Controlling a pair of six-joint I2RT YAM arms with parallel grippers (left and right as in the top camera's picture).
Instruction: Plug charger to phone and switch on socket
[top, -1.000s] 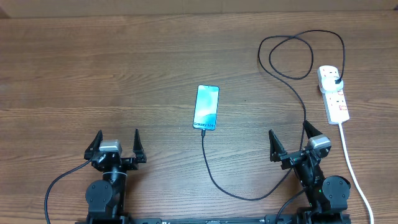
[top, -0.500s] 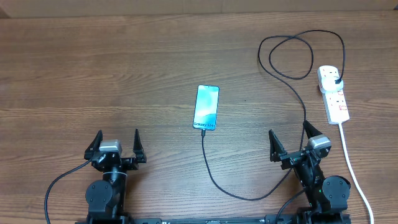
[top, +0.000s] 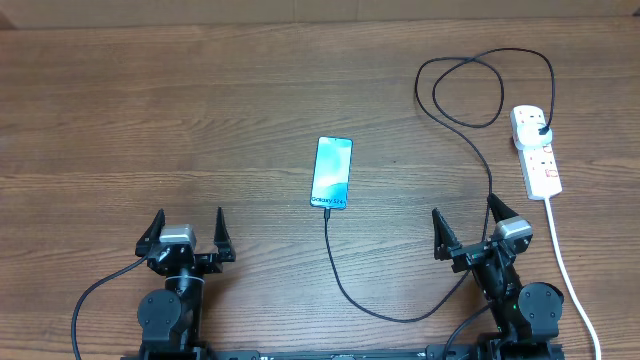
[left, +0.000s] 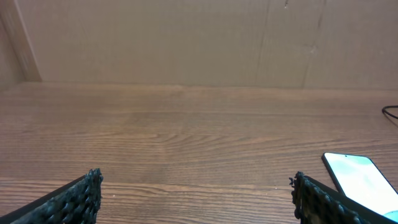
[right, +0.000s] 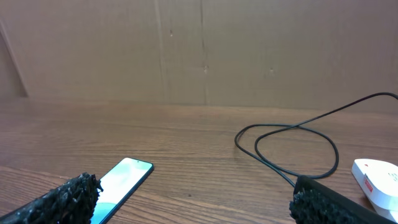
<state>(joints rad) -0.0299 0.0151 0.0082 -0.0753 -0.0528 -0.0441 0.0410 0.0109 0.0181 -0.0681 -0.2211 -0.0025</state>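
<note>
Overhead: "Galaxy S24+" on phone (top: 332, 172)

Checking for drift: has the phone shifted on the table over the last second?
No. The phone sits at the same spot and angle relative to the socket.

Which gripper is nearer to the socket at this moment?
Right. The right gripper sits open near the socket, slightly to its left; the left gripper is far off, beyond the phone.
</note>
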